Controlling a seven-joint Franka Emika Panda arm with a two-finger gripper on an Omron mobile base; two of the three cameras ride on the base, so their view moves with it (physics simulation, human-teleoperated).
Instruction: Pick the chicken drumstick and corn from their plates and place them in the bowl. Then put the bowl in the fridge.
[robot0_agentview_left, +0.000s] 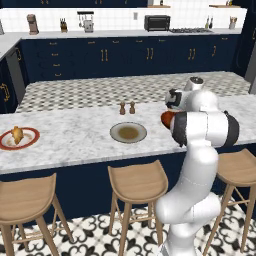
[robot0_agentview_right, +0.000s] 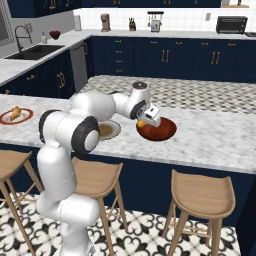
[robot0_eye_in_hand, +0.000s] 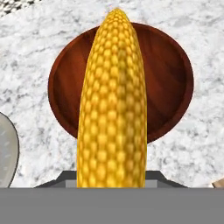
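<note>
End effector (robot0_agentview_right: 146, 120) is closed around the corn (robot0_eye_in_hand: 113, 105), which is held above the bowl (robot0_eye_in_hand: 170, 83) at the centre of the hand view. In the right base view, the bowl (robot0_agentview_right: 162, 131) is seen at mid-frame on the counter (robot0_agentview_right: 210, 137), just right of the grey plate (robot0_agentview_right: 109, 130). The drumstick (robot0_agentview_left: 17, 134) is lying on the red-rimmed plate (robot0_agentview_left: 30, 142) at the left edge of the left base view.
</note>
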